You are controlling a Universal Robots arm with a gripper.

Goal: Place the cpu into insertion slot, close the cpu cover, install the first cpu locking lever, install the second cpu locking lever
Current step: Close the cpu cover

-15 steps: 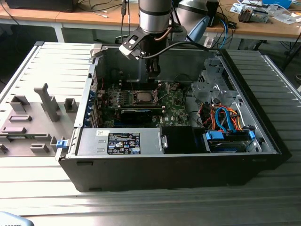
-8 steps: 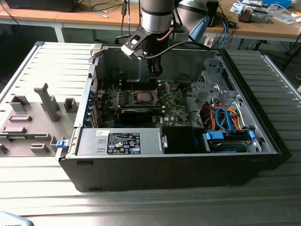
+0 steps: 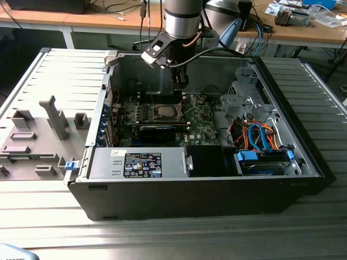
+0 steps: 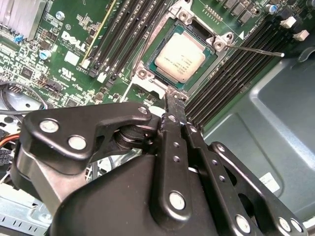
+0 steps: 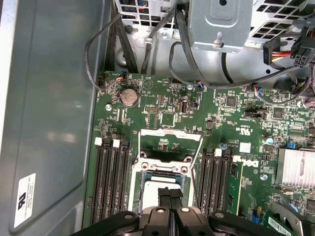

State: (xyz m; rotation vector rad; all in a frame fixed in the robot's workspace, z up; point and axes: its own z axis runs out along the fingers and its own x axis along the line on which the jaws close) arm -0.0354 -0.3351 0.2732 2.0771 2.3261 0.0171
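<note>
My gripper (image 3: 180, 81) hangs on the arm inside the open computer case (image 3: 206, 195), low over the green motherboard (image 5: 197, 113) and just above its middle. On that board the insertion slot (image 4: 153, 51) lies between the banks of long black memory slots. Its cpu cover (image 5: 170, 132), the thin silver frame with the big window, is swung back off the socket on its hinge, so the socket is uncovered. The cpu (image 4: 180, 58) sits flat and square inside the slot with its dull silver top facing up. One thin wire locking lever (image 4: 256, 50) sticks out free from a corner of the socket, not latched down. From this I judge that the first step is done and that closing the cover is the step in hand; neither lever looks installed. That step calls, I think, for a gentle push on the cover's free edge along the arc of its hinge. The push should keep clear of the cpu's top and of the loose lever wire, so that the frame lands evenly on the rim. My fingers (image 4: 172, 147) are pressed together along their whole length in both wrist views and carry nothing between them. Their tips (image 5: 170, 195) point at the socket, close to its near edge in the second wrist view and over the chip in the first. I cannot tell whether they touch the socket's edge or hover just clear of it.
</note>
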